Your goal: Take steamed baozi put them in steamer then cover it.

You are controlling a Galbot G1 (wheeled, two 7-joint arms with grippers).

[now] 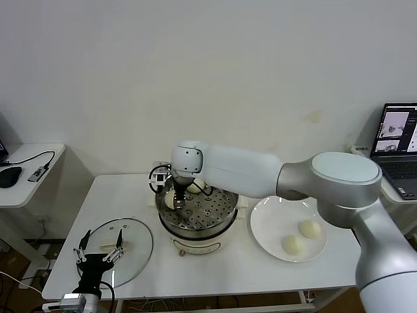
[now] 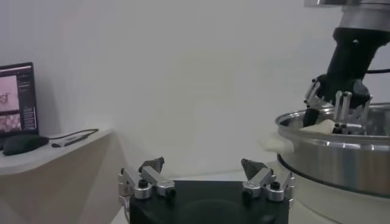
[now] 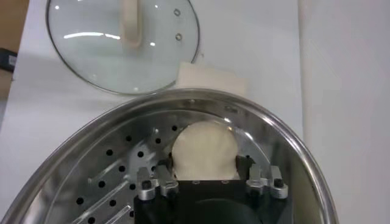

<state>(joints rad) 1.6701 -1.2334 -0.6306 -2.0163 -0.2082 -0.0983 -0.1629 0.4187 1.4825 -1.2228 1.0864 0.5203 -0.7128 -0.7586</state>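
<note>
The steamer (image 1: 195, 222) stands mid-table on its cream base. My right gripper (image 1: 178, 203) reaches into its far left side and is open around a steamed baozi (image 3: 204, 149), which rests on the perforated tray (image 3: 116, 182). The fingers (image 3: 166, 169) are spread on both sides of the bun. A second baozi (image 1: 198, 186) lies in the steamer behind the gripper. Two more baozi (image 1: 311, 229) (image 1: 293, 245) lie on the white plate (image 1: 270, 222) to the right. The glass cover (image 1: 124, 244) lies flat on the table to the left. My left gripper (image 1: 100, 255) hangs open and empty over the cover's near edge.
A side table with a mouse (image 1: 8, 176) and cables stands at the far left. A laptop (image 1: 399, 147) sits at the far right. In the left wrist view the steamer wall (image 2: 335, 158) and my right gripper (image 2: 338, 115) show close by.
</note>
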